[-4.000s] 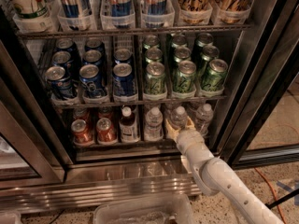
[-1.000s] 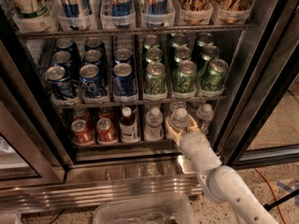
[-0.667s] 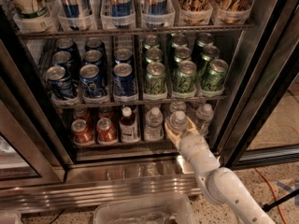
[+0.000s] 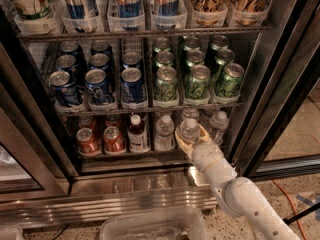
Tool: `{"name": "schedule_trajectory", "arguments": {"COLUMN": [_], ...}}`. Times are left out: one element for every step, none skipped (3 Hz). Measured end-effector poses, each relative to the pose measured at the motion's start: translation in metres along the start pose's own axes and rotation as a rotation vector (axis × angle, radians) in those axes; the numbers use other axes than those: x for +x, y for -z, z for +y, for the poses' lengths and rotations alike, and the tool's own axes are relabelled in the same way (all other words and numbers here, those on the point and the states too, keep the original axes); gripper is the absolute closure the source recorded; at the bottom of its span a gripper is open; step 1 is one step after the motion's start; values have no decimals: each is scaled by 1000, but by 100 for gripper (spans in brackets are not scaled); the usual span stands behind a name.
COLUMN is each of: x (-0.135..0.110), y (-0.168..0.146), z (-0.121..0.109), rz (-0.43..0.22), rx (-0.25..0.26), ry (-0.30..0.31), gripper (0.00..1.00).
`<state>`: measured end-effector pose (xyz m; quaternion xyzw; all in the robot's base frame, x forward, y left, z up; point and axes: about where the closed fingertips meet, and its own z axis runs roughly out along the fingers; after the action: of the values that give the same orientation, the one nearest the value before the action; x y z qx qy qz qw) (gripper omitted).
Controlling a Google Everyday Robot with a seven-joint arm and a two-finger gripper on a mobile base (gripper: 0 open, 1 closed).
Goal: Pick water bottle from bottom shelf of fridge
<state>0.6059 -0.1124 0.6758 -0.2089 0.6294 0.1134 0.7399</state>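
Here the water bottle (image 4: 190, 127) sits inside the end effector (image 4: 191, 134).

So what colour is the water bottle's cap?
White, camera view; end effector at water bottle, bottom shelf.

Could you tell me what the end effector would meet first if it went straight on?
Most likely the water bottle on the bottom shelf, already held in the end effector.
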Motion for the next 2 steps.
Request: {"name": "schedule_trajectory", "arguments": {"x": [-16, -33], "y": [6, 15], "z": [9, 25], "rz": [1, 6], "rx": [-96, -204], "ry": [63, 127], "gripper": [100, 100]}}
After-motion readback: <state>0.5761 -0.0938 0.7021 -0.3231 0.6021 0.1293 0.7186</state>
